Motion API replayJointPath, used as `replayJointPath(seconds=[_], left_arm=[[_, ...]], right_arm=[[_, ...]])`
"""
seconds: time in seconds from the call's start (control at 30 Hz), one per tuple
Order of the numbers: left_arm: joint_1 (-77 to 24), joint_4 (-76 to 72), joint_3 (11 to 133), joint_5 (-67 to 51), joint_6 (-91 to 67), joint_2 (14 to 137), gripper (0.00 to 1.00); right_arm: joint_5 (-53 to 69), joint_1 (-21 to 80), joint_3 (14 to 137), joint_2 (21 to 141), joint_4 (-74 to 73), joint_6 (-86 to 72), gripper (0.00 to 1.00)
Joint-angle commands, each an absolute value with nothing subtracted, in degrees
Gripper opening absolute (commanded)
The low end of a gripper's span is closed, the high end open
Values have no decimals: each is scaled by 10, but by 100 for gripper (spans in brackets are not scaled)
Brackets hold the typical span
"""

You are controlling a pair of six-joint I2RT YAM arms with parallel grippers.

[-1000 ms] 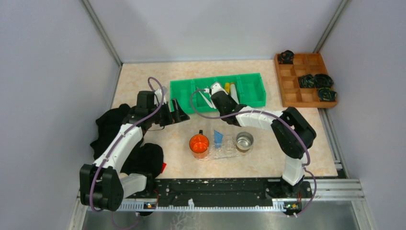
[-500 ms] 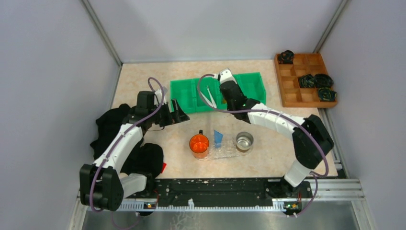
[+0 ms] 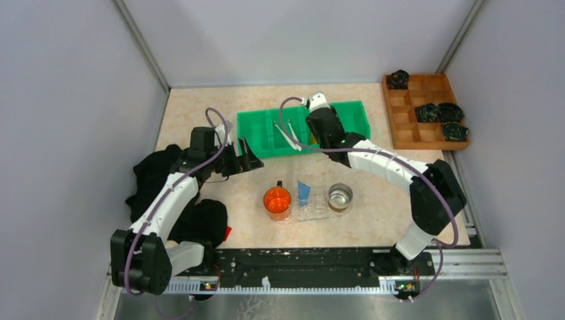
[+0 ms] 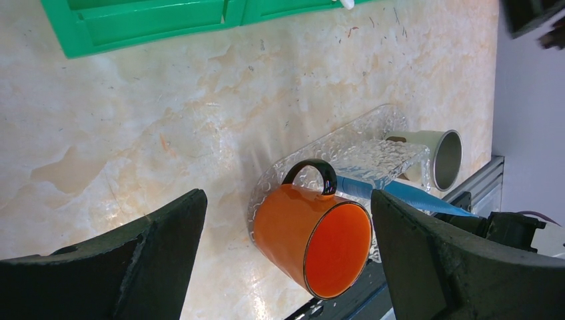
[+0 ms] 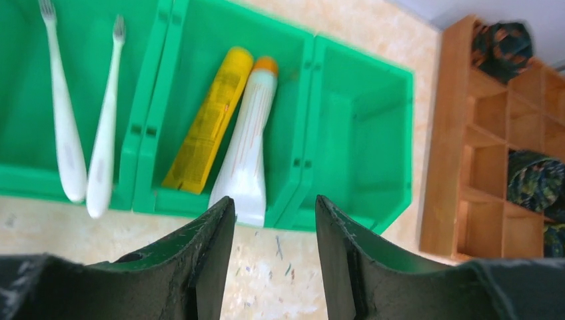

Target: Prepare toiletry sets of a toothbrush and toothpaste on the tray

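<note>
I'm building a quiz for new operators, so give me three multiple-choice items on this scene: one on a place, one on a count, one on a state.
1. Where is the blue wedge-shaped toothpaste tube?
A) on the bare tabletop
B) on the clear plastic tray, between the orange mug and the steel cup
C) inside the orange mug

2. How many thin white toothbrushes lie in the green plastic bin?
A) one
B) three
C) two

3. The right end effector is:
A) open, holding nothing
B) shut on a toothbrush
C) shut on the blue tube

Key: B, the top view shows it there; C, the right wrist view shows a pair side by side; A, its fingers stand apart with nothing between.
</note>
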State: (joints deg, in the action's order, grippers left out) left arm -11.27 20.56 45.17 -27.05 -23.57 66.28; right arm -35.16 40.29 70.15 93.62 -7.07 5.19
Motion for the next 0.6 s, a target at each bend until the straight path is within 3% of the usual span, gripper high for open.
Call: replayJointPath(seconds=[0.0,0.57], left_arm=[[-114,202,446,-275,-236,653,99],[-114,197,448,-276,-236,662,99]], right_arm=[[-322,398,680,980,-82,46,48],[-345,397,707,1076,-68,101,50]])
